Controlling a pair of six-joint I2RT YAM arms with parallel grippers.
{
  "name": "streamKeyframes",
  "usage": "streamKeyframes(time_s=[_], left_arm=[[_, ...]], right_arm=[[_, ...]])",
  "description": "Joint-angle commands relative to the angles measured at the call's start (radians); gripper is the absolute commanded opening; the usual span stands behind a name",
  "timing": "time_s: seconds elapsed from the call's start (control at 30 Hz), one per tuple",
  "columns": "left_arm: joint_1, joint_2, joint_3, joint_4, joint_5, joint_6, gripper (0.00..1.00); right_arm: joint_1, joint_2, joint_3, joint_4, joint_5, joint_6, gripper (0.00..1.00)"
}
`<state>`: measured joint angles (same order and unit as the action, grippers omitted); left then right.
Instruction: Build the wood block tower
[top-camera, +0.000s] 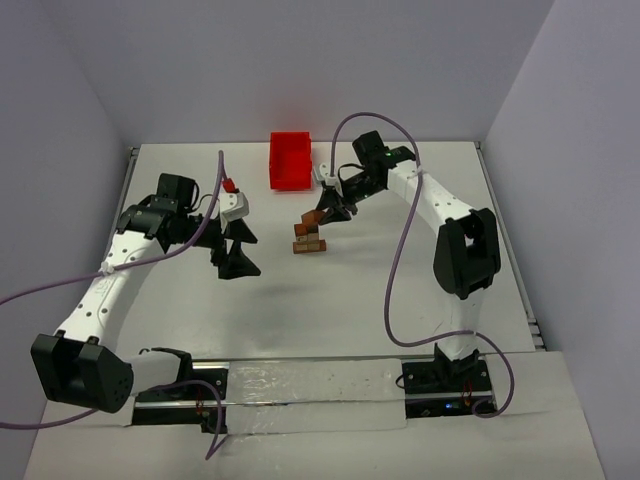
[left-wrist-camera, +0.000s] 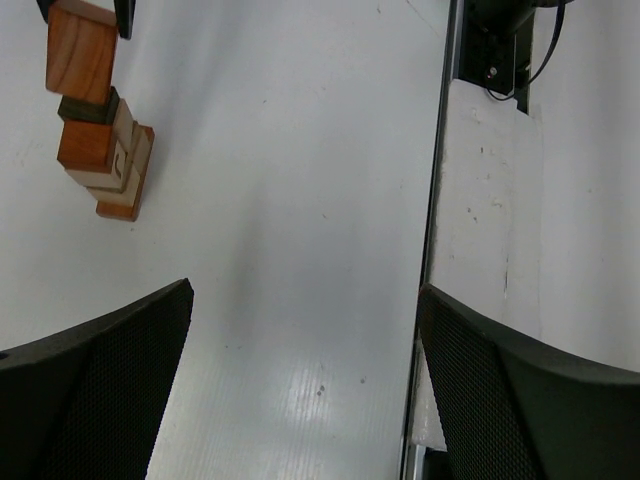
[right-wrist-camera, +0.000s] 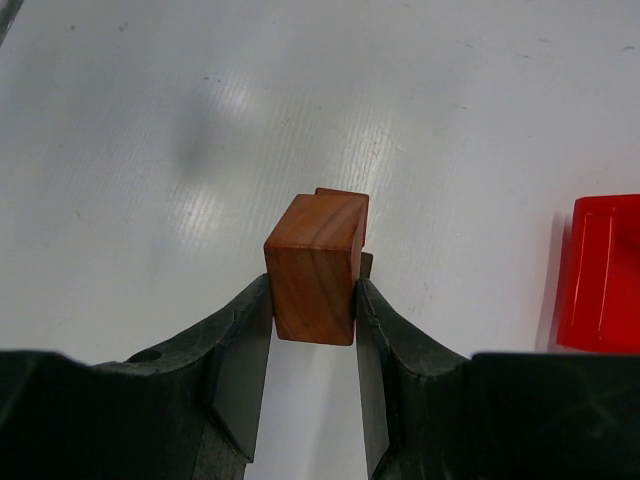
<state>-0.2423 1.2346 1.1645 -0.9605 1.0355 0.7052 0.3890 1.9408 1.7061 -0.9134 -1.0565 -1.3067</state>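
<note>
The wood block tower (top-camera: 308, 241) stands mid-table, a small stack of tan, reddish-brown and dark brown blocks (left-wrist-camera: 100, 160). My right gripper (top-camera: 320, 213) is shut on a reddish-brown block (right-wrist-camera: 315, 262), which it holds right over the stack's top. In the right wrist view that block sits squeezed between both pads of the right gripper (right-wrist-camera: 313, 287), and it hides most of the tower. I cannot tell whether the held block (left-wrist-camera: 80, 50) touches the dark block under it. My left gripper (top-camera: 238, 262) is left of the tower, and in its wrist view the left gripper (left-wrist-camera: 305, 300) is open over bare table.
A red bin (top-camera: 291, 160) stands behind the tower, its corner showing at the right (right-wrist-camera: 600, 270). A dark rail (left-wrist-camera: 438, 200) and a white foam strip (left-wrist-camera: 490, 230) run along the table's near edge. Purple cables hang from both arms.
</note>
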Motion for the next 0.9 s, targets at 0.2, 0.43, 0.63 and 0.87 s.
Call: streamKeyframes(time_s=[0.2, 0.43, 0.63, 0.87], left_arm=[[-0.081, -0.015, -0.011, 0.176, -0.023, -0.149, 0.99], [-0.094, 0.011, 0.014, 0.173, -0.033, -0.158, 0.99], [-0.102, 0.02, 0.012, 0.183, -0.04, -0.167, 0.99], [-0.104, 0.027, 0.01, 0.189, -0.043, -0.173, 0.99]], right_arm=[[-0.006, 0.058, 0.084, -0.046, -0.051, -0.032, 0.04], [-0.006, 0.097, 0.124, -0.096, -0.053, -0.061, 0.06], [-0.003, 0.123, 0.143, -0.103, -0.051, -0.06, 0.07], [0.0, 0.146, 0.155, -0.11, -0.046, -0.063, 0.08]])
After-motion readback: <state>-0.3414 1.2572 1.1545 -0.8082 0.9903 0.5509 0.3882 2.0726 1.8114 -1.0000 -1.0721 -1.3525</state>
